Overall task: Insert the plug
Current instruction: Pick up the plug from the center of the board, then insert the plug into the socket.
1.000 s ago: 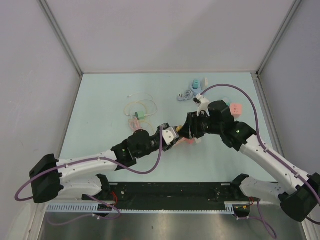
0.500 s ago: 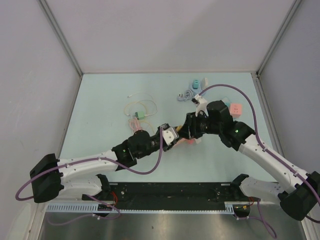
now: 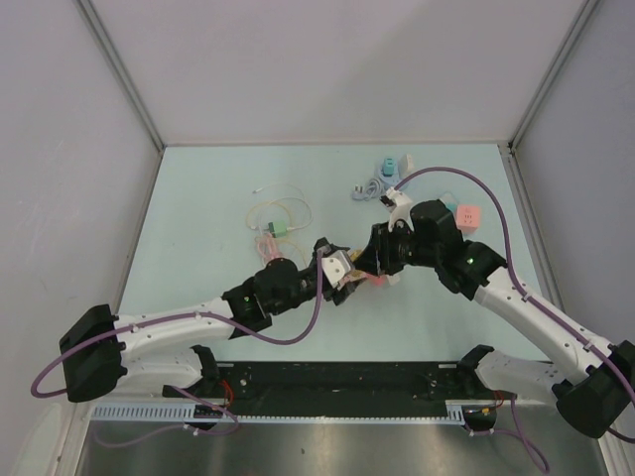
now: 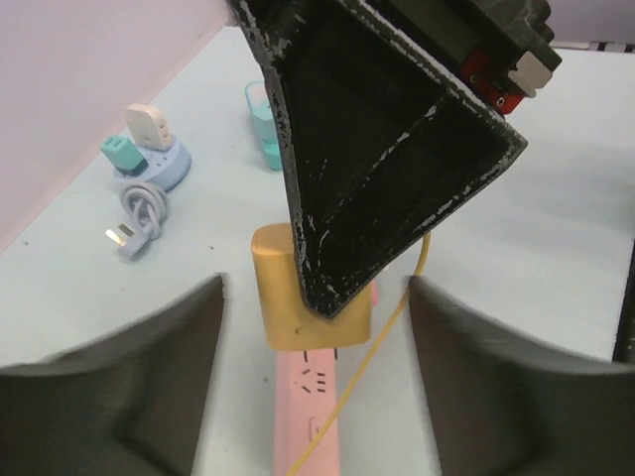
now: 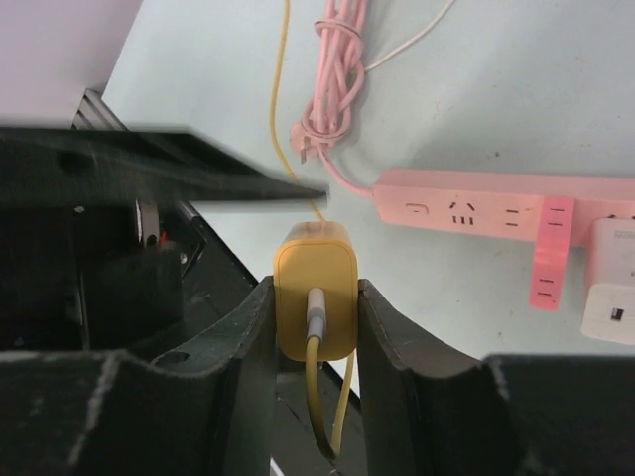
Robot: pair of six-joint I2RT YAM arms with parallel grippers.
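The plug (image 5: pixel 316 283) is a yellow block with a yellow cable out of its back. My right gripper (image 5: pixel 315 317) is shut on it, both fingers pressed against its sides. In the left wrist view the plug (image 4: pixel 281 297) lines up with the pink power strip (image 4: pixel 308 416), but it is held well above it, with its prongs out of sight. My left gripper (image 4: pixel 315 288) is open, its fingers standing wide on either side of the plug and touching nothing. From above, both grippers meet at the table's middle, left gripper (image 3: pixel 340 275) and right gripper (image 3: pixel 363 264), over the strip (image 3: pixel 377 281).
A white adapter (image 5: pixel 615 307) sits in the strip's far end. The strip's coiled pink cable (image 3: pixel 266 243) and yellow cable loops (image 3: pixel 281 213) lie at the left. A round blue socket (image 4: pixel 149 159) with a grey cable (image 3: pixel 369 188) and a pink cube (image 3: pixel 468 216) lie at the back.
My left gripper's jaws have spread wide apart. The right gripper's fingers have closed in on the plug. Both arms have stayed nearly in place.
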